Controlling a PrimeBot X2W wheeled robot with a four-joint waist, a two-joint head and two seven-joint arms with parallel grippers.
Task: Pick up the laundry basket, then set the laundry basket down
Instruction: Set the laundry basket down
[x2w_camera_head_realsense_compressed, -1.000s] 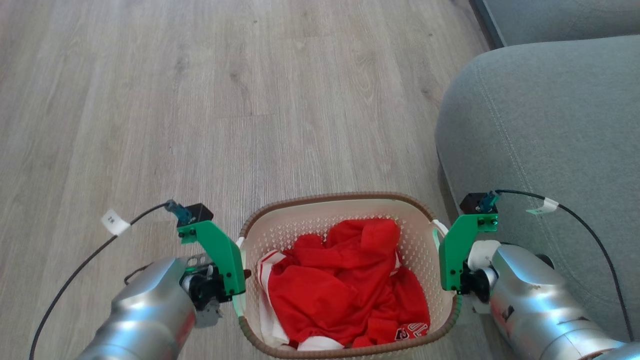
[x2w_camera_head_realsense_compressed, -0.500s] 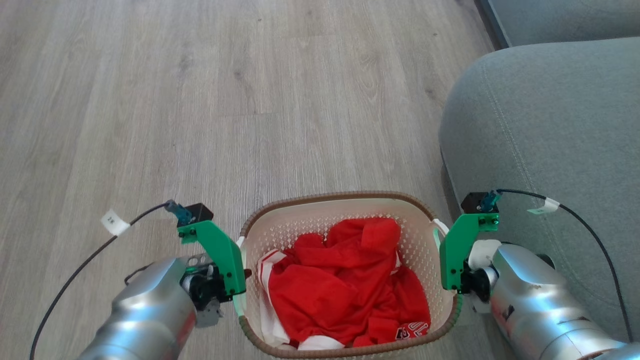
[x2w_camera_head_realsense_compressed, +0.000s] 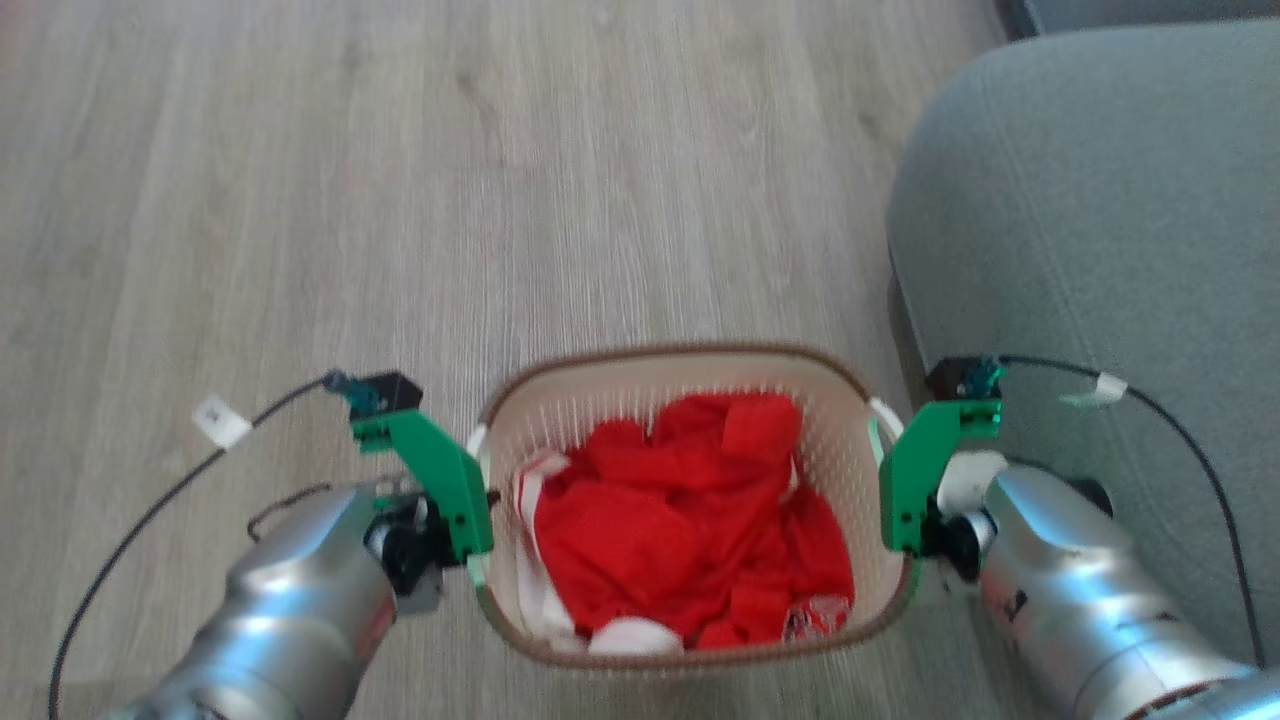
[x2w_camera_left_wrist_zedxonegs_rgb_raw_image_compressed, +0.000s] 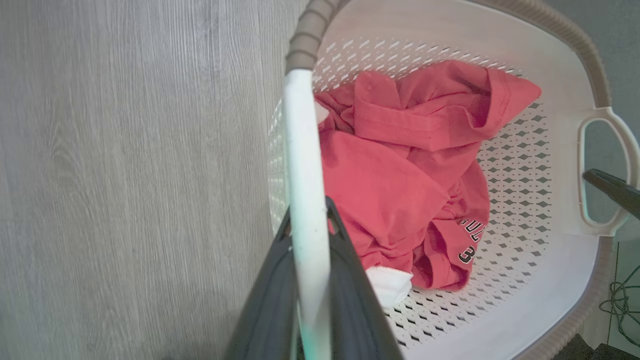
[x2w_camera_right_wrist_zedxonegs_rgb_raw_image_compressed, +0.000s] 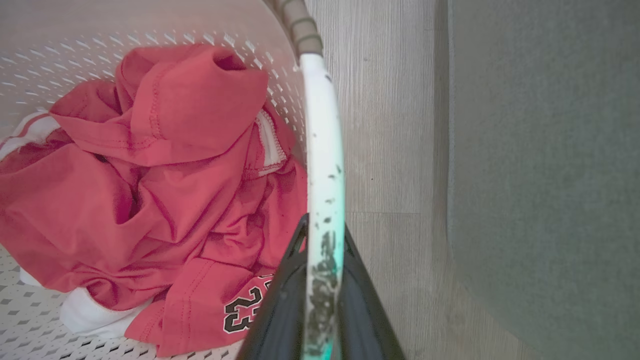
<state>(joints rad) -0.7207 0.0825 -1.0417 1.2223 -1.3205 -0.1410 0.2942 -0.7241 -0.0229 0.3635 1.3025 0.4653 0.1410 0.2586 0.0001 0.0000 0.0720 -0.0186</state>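
The laundry basket, cream with perforated sides and a brown rim, sits low in the head view between my two arms. My left gripper is shut on its left white handle, which runs between the dark fingers. On the other side my right gripper is shut on the right white handle. Both wrist views look into the basket. Whether its base touches the floor cannot be told.
A crumpled red jersey with white trim fills the basket. A grey sofa arm stands close on the right, a narrow strip of floor between it and the basket. Wood-look floor stretches ahead and left.
The whole head view has shifted upward and blurred, so the camera has moved. Both grippers keep their hold on the handles, and the basket stays between them.
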